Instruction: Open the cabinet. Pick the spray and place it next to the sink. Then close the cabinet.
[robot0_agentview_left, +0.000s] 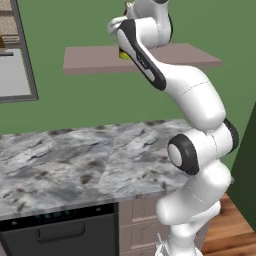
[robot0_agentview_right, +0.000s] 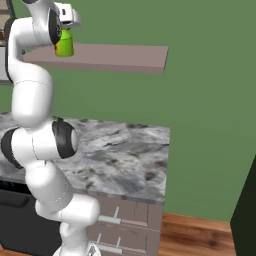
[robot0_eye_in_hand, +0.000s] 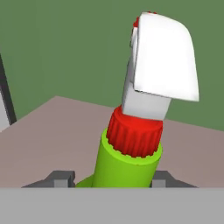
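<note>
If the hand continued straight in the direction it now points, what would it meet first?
The spray bottle, already between the fingers of the hand on the shelf. Beyond it the green wall seems next, though how far is unclear.

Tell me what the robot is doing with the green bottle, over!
Pincer shut on the spray bottle, fingers either side of its green body. Bottle upright on the brown shelf. Nothing in the way.
</note>
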